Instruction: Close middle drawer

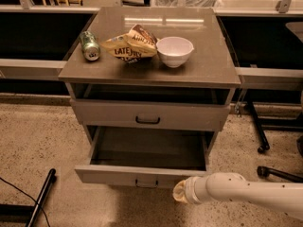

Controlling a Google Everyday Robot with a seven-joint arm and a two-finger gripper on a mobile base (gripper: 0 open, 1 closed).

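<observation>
The middle drawer [142, 175] of the grey cabinet is pulled far out, and its inside [149, 148] is empty. Its small dark bar handle [147, 183] sits at the centre of the plain front. My gripper [181, 192] is at the end of the white arm [246, 193], which comes in from the lower right. It is right at the drawer front's lower right part, just right of the handle. The uppermost drawer [149, 115] above stands slightly out. The lowest drawer is hidden under the open one.
On the cabinet top [213, 65] are a green can [89, 45] lying on its side, a chip bag [130, 45] and a white bowl [174, 51]. A dark bar [41, 197] lies on the floor at the left. Chair legs with casters [262, 148] are at the right.
</observation>
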